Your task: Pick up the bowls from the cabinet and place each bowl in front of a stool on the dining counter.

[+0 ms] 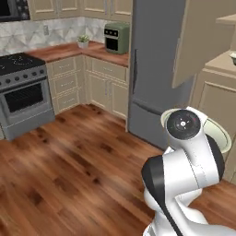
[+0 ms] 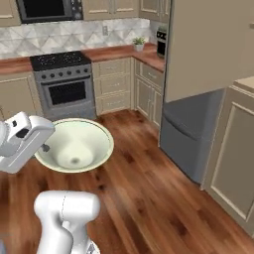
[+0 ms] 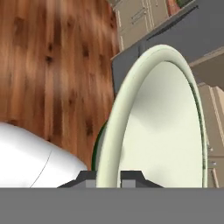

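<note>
The claw is clamped on the rim of a pale cream-green bowl, one dark fingertip on the outside wall and the other on the inside, with the bowl's rim rising straight up from between them in the hand view. The bowl hangs in the air off the claw, its hollow facing up and tilted, above the wood floor; in the left base view part of its rim peeks out behind the arm's round joint. Beyond the bowl stands the grey fridge. Just past the fridge is the beige cabinet, with its upper door swung open above; a second bowl sits at the edge of its shelf niche. Farthest off, across the floor, are the stove and the corner tabletop carrying a small potted plant.
</note>
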Tool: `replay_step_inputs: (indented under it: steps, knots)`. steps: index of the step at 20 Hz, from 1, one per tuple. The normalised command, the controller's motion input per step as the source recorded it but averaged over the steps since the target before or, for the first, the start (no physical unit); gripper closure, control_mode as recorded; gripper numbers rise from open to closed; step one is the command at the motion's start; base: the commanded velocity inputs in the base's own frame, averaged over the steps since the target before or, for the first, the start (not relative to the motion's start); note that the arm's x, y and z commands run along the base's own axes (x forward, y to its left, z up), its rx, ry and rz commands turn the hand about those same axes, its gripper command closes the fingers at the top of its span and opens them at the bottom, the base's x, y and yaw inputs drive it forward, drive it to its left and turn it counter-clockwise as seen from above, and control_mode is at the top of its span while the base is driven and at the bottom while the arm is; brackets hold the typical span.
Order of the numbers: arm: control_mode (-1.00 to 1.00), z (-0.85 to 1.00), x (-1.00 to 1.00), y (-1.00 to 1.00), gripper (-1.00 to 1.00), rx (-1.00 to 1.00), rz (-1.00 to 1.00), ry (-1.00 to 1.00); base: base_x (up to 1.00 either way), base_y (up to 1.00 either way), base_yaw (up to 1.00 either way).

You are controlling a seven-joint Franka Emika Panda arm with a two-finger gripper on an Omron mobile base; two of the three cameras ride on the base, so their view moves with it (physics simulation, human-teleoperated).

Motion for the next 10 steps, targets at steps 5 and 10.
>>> replay_step_inputs:
  steps: [5, 10]
  knots:
    - [1.00, 0.00, 0.00, 0.00, 1.00, 0.00, 0.00, 0.00, -0.20, 0.15, 0.60]
    - [1.00, 0.00, 0.00, 0.00, 1.00, 0.00, 0.00, 0.00, -0.29, 0.04, 0.52]
